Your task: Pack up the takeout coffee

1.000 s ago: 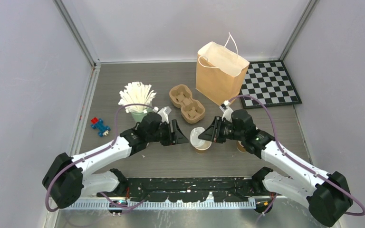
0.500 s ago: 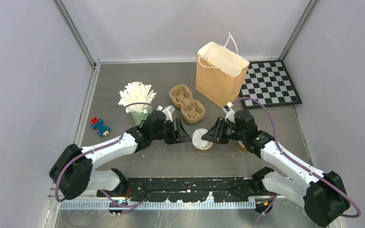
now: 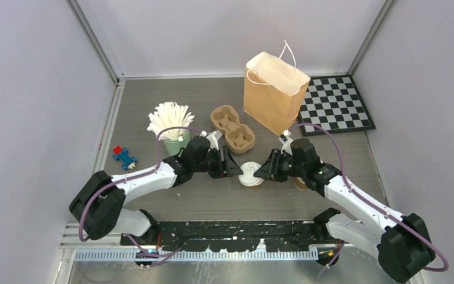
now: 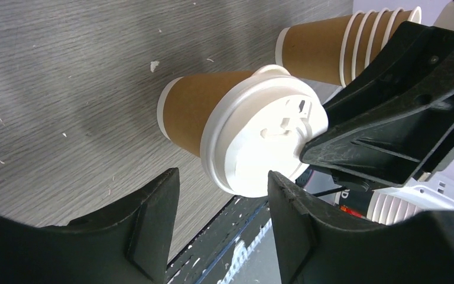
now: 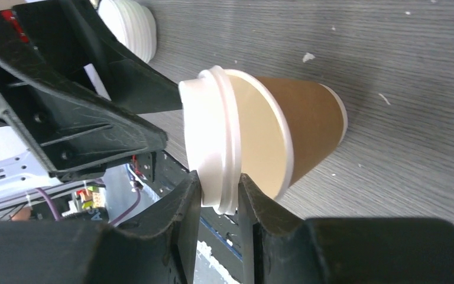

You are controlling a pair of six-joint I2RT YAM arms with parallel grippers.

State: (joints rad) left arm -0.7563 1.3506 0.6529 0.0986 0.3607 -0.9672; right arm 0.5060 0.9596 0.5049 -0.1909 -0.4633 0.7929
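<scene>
Quick count: one lidded takeout coffee cup (image 3: 250, 176), one brown paper bag (image 3: 273, 94), one pulp cup carrier (image 3: 233, 128) with two wells, one green cup stuffed with white sticks (image 3: 169, 122), one checkerboard (image 3: 337, 105), and one little blue and red toy (image 3: 124, 157). There's also one nested stack of bare brown cups (image 4: 337, 44) showing at least four rims, and one stack of loose white lids (image 5: 131, 25). The coffee stands upright on the table (image 3: 153, 100), right between the two grippers, just in front of the carrier and a bit short of the bag. The left gripper (image 4: 220, 188) has its jaws spread wide with nothing in them. The cup's white lid (image 4: 260, 142) sits just ahead of the gap. The right gripper (image 5: 219, 198) has its jaws set narrow around the rim of that lid, one finger on each side. Honestly I can't tell if it's actually pinching it or just resting against it.
</scene>
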